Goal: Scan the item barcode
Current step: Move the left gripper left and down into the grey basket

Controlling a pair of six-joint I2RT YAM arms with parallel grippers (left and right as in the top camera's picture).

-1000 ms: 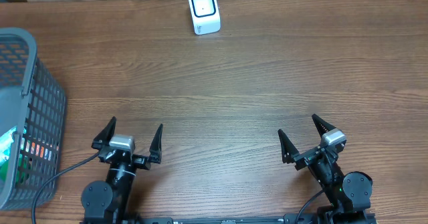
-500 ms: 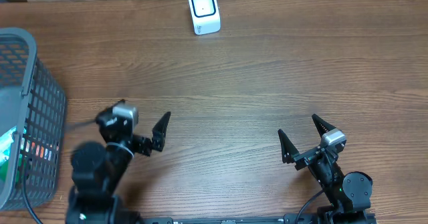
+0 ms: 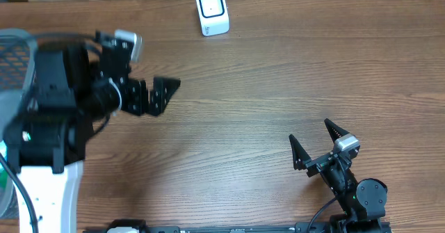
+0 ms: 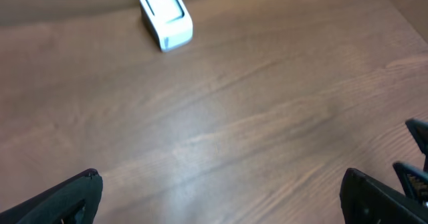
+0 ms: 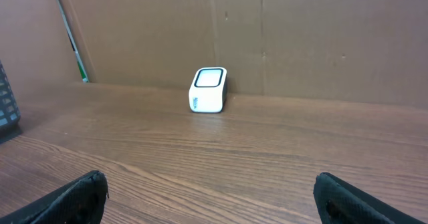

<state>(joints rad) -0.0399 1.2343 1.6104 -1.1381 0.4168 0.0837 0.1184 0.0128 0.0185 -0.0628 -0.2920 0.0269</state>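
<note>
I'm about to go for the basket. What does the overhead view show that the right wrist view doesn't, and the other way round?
Only overhead: the left gripper, jaws open, near the grey plastic mesh basket, and the right gripper seen whole, jaws open and empty. Only right wrist: the upper part of the brown cardboard wall. Both: the white box-shaped barcode scanner standing on the brown wooden table. The basket shows in the right wrist view only as a sliver at the left edge.

White scanner (dark-faced), brown woodgrain table
</note>
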